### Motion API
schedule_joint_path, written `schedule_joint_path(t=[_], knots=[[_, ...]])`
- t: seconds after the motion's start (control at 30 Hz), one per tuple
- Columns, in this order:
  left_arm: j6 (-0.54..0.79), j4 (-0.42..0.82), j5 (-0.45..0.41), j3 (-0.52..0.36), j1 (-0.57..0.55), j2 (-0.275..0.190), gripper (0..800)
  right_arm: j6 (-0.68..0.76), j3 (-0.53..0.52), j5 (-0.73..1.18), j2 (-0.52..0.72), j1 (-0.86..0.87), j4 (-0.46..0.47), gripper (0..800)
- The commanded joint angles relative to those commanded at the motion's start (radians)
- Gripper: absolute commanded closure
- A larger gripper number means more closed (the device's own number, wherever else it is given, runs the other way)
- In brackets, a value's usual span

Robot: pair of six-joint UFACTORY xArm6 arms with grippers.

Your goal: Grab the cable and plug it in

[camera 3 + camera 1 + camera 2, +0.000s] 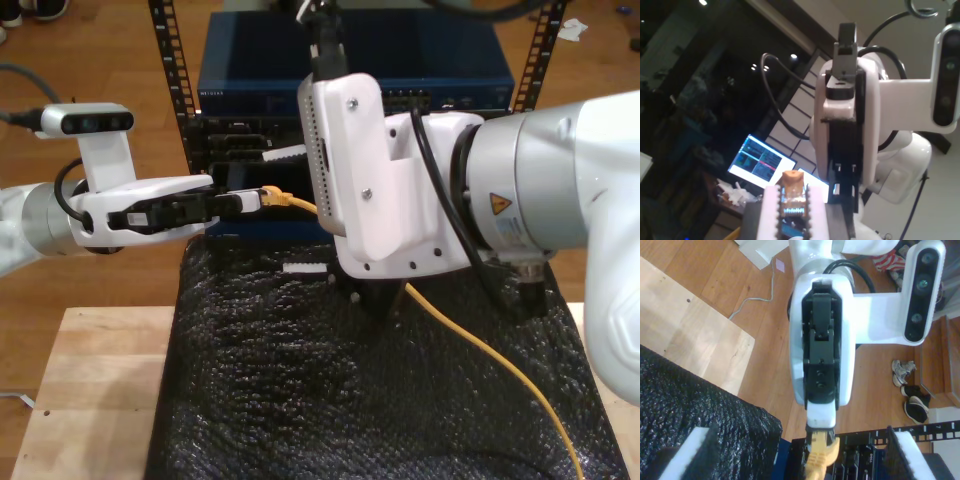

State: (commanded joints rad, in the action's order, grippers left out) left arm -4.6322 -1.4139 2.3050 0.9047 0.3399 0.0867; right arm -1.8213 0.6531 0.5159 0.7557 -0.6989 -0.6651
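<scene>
Yellow cable (480, 345) crosses the black mat (300, 400), passes beneath my second gripper (800, 460), whose jaws stand wide, and ends in the plug (272, 197) clamped in my first gripper (250, 201) just before the rack (185, 110). If the slack snags under that arm, it could twist the plug and jam it against a port's edge.

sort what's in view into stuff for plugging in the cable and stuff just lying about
For the job:
yellow cable
plug
my first gripper, shut on the plug
blue rack unit

Lying about:
shoes on the floor
grey cord on the floor
lit monitor
black mat
</scene>
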Motion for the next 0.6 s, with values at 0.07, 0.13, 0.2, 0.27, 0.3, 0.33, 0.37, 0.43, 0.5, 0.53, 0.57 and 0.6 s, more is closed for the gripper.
schedule_joint_path(t=[0.07, 0.13, 0.2, 0.27, 0.3, 0.33, 0.37, 0.43, 0.5, 0.53, 0.57, 0.6], knots=[[0.002, 0.000, 0.017, 0.006, 0.000, 0.002, 789, 0.002, 0.000, -0.003, 0.000, 0.000, 0.000, 69], [0.002, 0.000, 0.023, 0.008, 0.000, 0.003, 787, 0.002, 0.000, -0.021, 0.000, 0.002, 0.000, 92], [0.002, 0.000, 0.023, 0.008, 0.000, 0.005, 787, 0.002, -0.002, -0.043, 0.000, 0.002, 0.000, 128], [0.002, 0.000, 0.025, 0.008, 0.000, 0.006, 786, 0.005, -0.002, -0.044, 0.000, 0.002, 0.000, 210], [0.002, 0.000, 0.028, 0.006, 0.000, 0.008, 786, 0.005, -0.002, -0.044, 0.000, 0.002, 0.000, 255], [0.002, 0.000, 0.032, 0.008, 0.000, 0.009, 786, 0.006, -0.002, -0.044, 0.000, 0.002, -0.002, 276], [0.002, 0.000, 0.037, 0.008, 0.000, 0.009, 786, 0.006, -0.002, -0.044, 0.000, 0.000, -0.002, 292], [0.002, 0.000, 0.048, 0.008, 0.000, 0.012, 786, 0.008, -0.002, -0.044, 0.000, 0.000, -0.002, 332], [0.002, 0.000, 0.052, 0.006, 0.000, 0.014, 786, 0.008, -0.002, -0.044, 0.000, 0.000, -0.002, 333], [0.002, 0.000, 0.052, 0.006, 0.000, 0.015, 787, 0.008, -0.002, -0.044, 0.000, 0.000, -0.002, 335], [0.002, 0.000, 0.054, 0.006, 0.000, 0.015, 786, 0.008, -0.002, -0.044, 0.000, 0.000, -0.002, 336], [0.002, 0.000, 0.054, 0.006, 0.000, 0.015, 787, 0.009, -0.002, -0.044, 0.000, 0.000, -0.002, 337]])
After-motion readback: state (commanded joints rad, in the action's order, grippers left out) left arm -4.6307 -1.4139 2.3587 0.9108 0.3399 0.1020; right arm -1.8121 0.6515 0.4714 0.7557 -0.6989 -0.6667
